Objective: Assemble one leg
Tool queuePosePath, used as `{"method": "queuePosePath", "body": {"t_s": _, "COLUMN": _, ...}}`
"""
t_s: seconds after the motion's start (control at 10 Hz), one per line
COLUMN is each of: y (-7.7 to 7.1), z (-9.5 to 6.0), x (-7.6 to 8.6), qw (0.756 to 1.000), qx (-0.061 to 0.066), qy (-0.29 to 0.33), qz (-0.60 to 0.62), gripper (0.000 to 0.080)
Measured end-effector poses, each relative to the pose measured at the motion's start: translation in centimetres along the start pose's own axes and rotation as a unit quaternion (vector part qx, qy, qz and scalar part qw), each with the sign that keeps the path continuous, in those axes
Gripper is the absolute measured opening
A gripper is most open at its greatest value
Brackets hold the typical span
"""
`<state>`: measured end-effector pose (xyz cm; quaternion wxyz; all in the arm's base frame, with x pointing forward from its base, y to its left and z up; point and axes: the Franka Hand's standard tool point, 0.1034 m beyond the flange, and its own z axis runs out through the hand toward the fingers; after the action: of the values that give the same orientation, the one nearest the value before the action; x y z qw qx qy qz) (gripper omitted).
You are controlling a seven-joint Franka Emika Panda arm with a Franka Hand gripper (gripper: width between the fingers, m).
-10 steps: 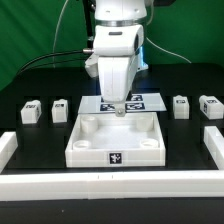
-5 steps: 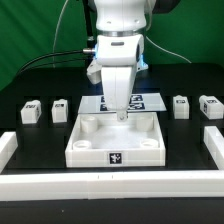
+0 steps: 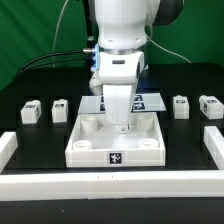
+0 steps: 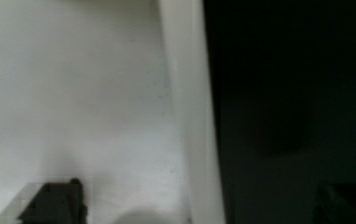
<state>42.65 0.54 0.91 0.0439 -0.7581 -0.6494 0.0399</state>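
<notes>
Our gripper (image 3: 124,125) hangs over the panel (image 3: 90,152), fingers (image 4: 50,202) spread wide; a leg (image 3: 60,108) waits at nine o'clock. Descend here and we straddle the panel's rim.

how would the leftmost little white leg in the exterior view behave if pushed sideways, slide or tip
The leg looks squat and blocky, so it would probably slide rather than tip. Small and plastic-looking, it is likely stiff and light. The black table seems smooth, so it may skid easily.
</notes>
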Motion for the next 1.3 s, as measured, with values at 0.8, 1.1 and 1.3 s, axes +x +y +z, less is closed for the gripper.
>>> {"method": "queuePosePath", "body": {"t_s": 0.8, "y": 0.22, "z": -0.12, "x": 0.01, "qw": 1.000, "qx": -0.005, "qy": 0.001, "qz": 0.015, "gripper": 0.0069}}
{"method": "queuePosePath", "body": {"t_s": 1.1, "y": 0.27, "z": -0.14, "x": 0.00, "qw": 1.000, "qx": -0.006, "qy": 0.001, "qz": 0.015, "gripper": 0.0069}}
{"method": "queuePosePath", "body": {"t_s": 1.3, "y": 0.30, "z": -0.16, "x": -0.01, "qw": 1.000, "qx": -0.006, "qy": 0.002, "qz": 0.015, "gripper": 0.0069}}
